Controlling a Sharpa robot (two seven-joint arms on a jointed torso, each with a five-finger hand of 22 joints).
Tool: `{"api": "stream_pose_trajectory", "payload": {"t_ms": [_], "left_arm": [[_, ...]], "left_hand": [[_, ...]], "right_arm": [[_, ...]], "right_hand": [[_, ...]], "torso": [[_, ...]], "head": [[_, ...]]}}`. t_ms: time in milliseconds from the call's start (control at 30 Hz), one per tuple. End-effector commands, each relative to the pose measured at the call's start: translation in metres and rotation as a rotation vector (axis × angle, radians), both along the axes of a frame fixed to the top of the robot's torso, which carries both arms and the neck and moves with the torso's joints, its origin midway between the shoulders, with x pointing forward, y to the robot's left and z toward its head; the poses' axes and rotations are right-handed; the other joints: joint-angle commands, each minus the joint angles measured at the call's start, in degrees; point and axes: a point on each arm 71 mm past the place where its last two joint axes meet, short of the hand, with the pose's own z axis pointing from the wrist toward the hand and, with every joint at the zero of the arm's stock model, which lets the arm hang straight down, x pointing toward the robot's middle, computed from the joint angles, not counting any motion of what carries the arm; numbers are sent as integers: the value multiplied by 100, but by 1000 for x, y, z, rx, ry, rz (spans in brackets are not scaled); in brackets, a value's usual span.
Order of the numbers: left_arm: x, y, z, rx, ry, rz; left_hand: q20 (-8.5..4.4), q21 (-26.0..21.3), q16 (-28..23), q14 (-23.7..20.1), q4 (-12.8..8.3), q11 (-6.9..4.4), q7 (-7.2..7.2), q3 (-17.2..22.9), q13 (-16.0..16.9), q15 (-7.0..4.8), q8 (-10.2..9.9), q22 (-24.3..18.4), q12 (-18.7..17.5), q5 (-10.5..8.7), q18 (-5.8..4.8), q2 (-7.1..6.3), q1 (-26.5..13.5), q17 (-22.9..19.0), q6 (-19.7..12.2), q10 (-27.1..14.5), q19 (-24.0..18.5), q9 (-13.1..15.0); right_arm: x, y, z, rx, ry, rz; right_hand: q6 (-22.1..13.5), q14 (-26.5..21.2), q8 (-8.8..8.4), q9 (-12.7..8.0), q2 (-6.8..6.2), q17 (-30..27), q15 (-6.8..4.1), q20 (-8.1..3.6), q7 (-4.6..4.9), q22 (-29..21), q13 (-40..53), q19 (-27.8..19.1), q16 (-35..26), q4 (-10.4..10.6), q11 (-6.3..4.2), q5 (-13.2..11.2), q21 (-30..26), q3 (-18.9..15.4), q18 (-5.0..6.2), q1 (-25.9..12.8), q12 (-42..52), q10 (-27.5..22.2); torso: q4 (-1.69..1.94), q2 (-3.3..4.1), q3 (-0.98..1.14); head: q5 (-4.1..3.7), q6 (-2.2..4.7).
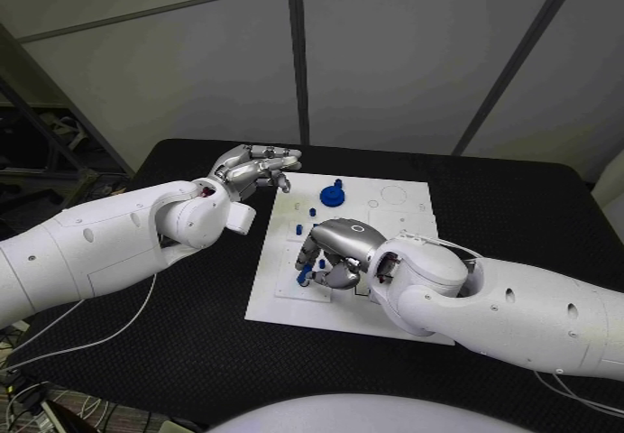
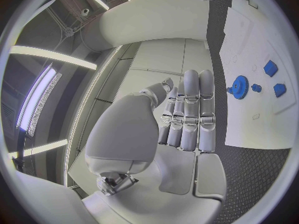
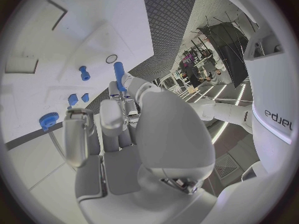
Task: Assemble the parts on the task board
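The white task board (image 1: 390, 216) lies mid-table. My right hand (image 1: 341, 254) hangs low over its near-left part and pinches a slim blue peg (image 1: 306, 273) between thumb and fingers; the right wrist view shows the peg (image 3: 118, 75) sticking out past the fingertips toward the board (image 3: 44, 45). A blue gear (image 1: 333, 192) stands near the board's far edge, with two small blue pieces (image 1: 312, 213) just in front of it. My left hand (image 1: 253, 167) hovers off the board's far-left corner, fingers (image 2: 190, 114) stretched out and holding nothing. The gear (image 2: 239, 87) and small pieces (image 2: 270, 67) lie beyond them.
The black table (image 1: 520, 198) surrounds the board. Printed outlines and small holes (image 1: 394, 193) mark the board's far-right part. A blue spool-shaped piece (image 3: 83, 73) and a ring mark (image 3: 111, 58) lie on the board ahead of my right hand. Cables (image 1: 78, 334) trail off the table's left.
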Motion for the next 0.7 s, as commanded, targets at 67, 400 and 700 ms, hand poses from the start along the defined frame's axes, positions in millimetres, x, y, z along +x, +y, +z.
{"api": "stream_pose_trajectory", "payload": {"t_ms": [67, 400, 700], "left_arm": [[0, -2, 1, -10, -4, -13], [0, -1, 1, -9, -4, -12], [0, 0, 1, -8, -3, -11]], "left_hand": [[43, -21, -19, -26, -11, 12, 24, -18, 4, 8, -25, -5, -24, -10, -69, 7, -14, -5, -20, -43, -13, -7], [43, -21, -19, -26, -11, 12, 24, -18, 4, 8, -25, -5, -24, -10, -69, 7, -14, -5, -20, -43, -13, -7], [43, -21, -19, -26, -11, 12, 24, -18, 4, 8, -25, -5, -24, -10, -69, 7, -14, -5, -20, -43, -13, -7]], "right_arm": [[1, 2, -2, -29, -32, 24], [4, -1, -5, -59, -56, 13], [3, 2, -8, -87, -45, 30]], "right_hand": [[-6, -18, -30, 7, -1, -5, 0, -23, 27, 1287, 17, 436, -3, 10, -158, 14, 1, 36, -84, 1, 12, 178], [-7, -18, -31, 10, -3, -5, 0, -22, 27, 1287, 20, 435, -2, -2, -158, 15, 0, 51, -84, -4, 11, 177], [-3, -18, -30, 14, -9, 2, 0, -21, 27, 1289, 24, 436, 4, -17, -157, 15, 4, 66, -85, -17, 11, 178]], "torso": [[3, -2, 3], [-1, 2, 2], [3, 2, 2]], "head": [[8, -7], [11, -18], [23, -51]]}}
